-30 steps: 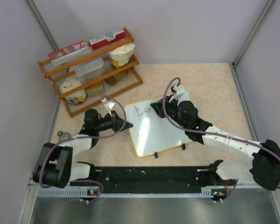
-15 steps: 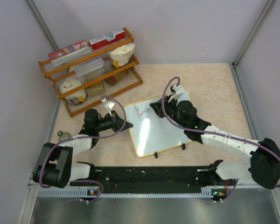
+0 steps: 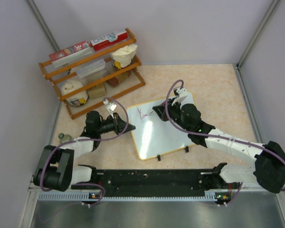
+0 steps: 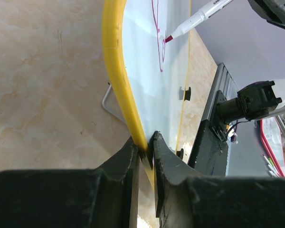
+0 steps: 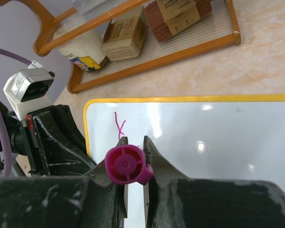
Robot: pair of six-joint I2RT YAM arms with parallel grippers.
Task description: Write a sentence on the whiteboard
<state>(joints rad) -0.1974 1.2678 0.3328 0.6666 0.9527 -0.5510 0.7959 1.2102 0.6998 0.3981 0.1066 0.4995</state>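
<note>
The whiteboard (image 3: 161, 129) lies mid-table, white with a yellow rim and two black clips on its near edge. Magenta strokes (image 3: 143, 113) mark its far left corner. My left gripper (image 3: 129, 127) is shut on the board's left rim; the wrist view shows the rim (image 4: 118, 80) pinched between the jaws (image 4: 146, 151). My right gripper (image 3: 157, 110) is shut on a magenta marker (image 5: 127, 165) held over the writing. The marker's tip (image 4: 169, 39) touches the board beside the strokes. The board also shows in the right wrist view (image 5: 218, 142).
A wooden rack (image 3: 92, 71) with boxes, jars and bags stands at the back left. A small bottle (image 3: 62, 137) sits at the left edge by the left arm. Grey walls enclose the table on three sides.
The right gripper and marker shifted slightly over the board's far left corner, and the magenta writing grew a little. The left gripper has not moved.
</note>
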